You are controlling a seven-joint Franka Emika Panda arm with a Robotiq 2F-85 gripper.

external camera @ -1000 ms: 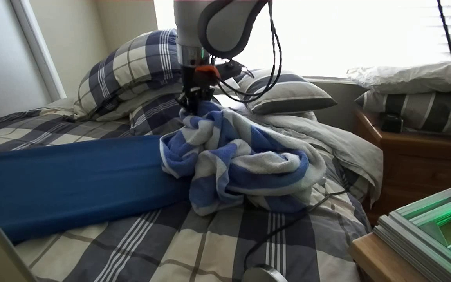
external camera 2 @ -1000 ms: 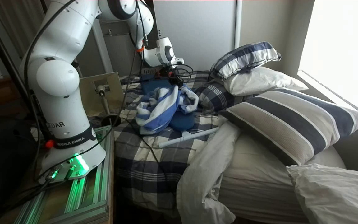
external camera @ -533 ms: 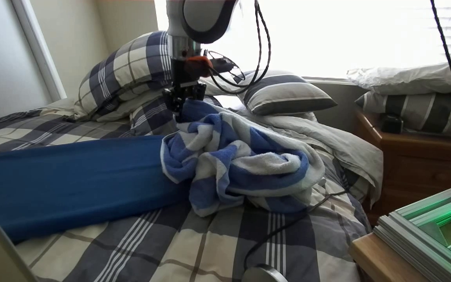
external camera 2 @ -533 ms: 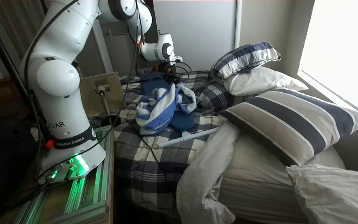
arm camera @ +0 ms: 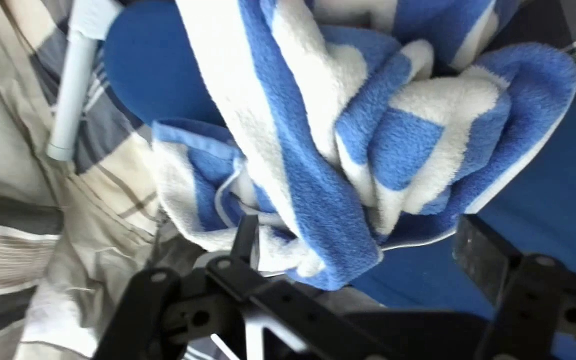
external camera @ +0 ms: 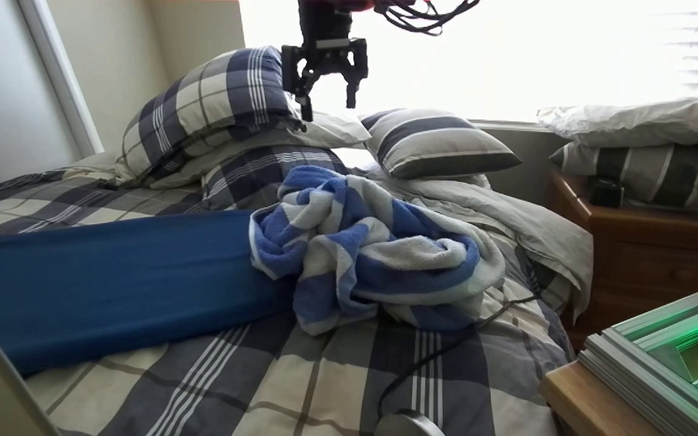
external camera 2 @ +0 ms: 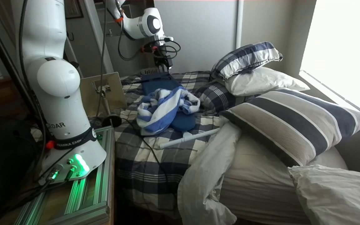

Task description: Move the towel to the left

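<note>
The towel (external camera: 379, 260), blue and white striped, lies in a crumpled heap on the bed, partly over one end of a blue padded board. An exterior view from the robot's base side also shows the towel (external camera 2: 159, 114) resting there. High above it, in an exterior view, my gripper (external camera: 329, 108) stands open with its two fingers apart and nothing between them. From the wrist, the towel (arm camera: 288, 145) spreads out below the gripper (arm camera: 358, 230); a corner of cloth appears in the gap but lies well beneath the fingertips (arm camera: 483, 250).
The long blue board (external camera: 113, 284) stretches away from the towel, with a pale grey leg (external camera 2: 187, 137) at its near end. Plaid pillows (external camera: 216, 103) and a striped pillow (external camera: 440, 142) are piled behind. A dark cable (external camera 2: 150, 148) runs over the bedding.
My gripper has opened, let go of the towel's top fold and risen well above it. That fold has sunk onto the heap; the rest of the towel stays in place.
</note>
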